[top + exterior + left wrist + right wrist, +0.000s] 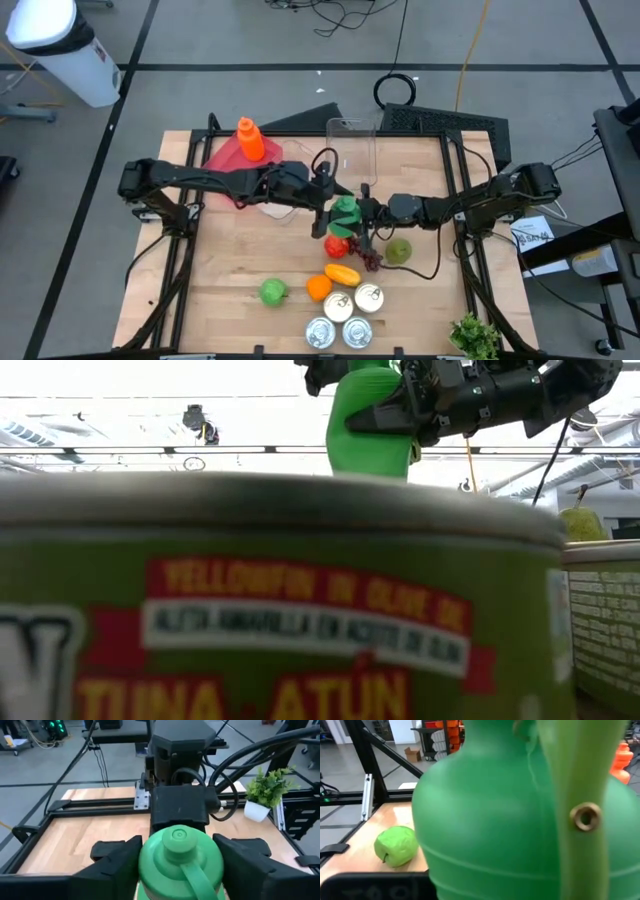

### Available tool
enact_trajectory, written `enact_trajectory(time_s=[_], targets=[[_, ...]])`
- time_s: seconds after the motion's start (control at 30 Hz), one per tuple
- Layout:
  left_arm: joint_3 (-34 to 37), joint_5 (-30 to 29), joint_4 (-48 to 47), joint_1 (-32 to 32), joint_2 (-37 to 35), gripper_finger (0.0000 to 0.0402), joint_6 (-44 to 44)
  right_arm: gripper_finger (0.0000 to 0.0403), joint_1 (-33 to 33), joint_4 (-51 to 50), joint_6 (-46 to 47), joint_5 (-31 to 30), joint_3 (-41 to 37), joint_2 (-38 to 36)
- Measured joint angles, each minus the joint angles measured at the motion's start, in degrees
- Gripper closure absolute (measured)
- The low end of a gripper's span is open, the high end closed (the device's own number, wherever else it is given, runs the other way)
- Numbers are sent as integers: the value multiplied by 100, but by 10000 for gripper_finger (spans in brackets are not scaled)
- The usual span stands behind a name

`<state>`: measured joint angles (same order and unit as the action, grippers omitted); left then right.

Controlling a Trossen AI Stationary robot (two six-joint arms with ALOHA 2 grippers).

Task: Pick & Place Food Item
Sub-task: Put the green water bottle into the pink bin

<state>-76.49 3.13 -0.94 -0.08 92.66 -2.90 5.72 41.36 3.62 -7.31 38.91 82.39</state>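
Green bottle (345, 211) between both pincers, left (327, 203), right (366, 209).

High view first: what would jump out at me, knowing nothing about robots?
Two dark arms meet mid-table over a bright green bottle; the left gripper flanks its cap, the right gripper is beside it. Nearer the front lie an orange, a green apple and tuna cans. An orange bottle stands behind.

Smooth plastic green bottle (179, 859), wooden table (250, 260)
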Motion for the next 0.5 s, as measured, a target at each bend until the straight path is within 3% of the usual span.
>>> enact_trajectory(time_s=[0.23, 0.33, 0.5], targets=[[-7, -22, -21, 4, 79, 182, 36, 289, 0, -18, 4, -16, -10, -18], [-11, -340, -192, -13, -25, 182, 14, 281, -4, -237, -44, -26, -10, -149], [3, -752, -600, 13, -625, 182, -123, 232, -17, -760, -511, -140, 22, -881]])
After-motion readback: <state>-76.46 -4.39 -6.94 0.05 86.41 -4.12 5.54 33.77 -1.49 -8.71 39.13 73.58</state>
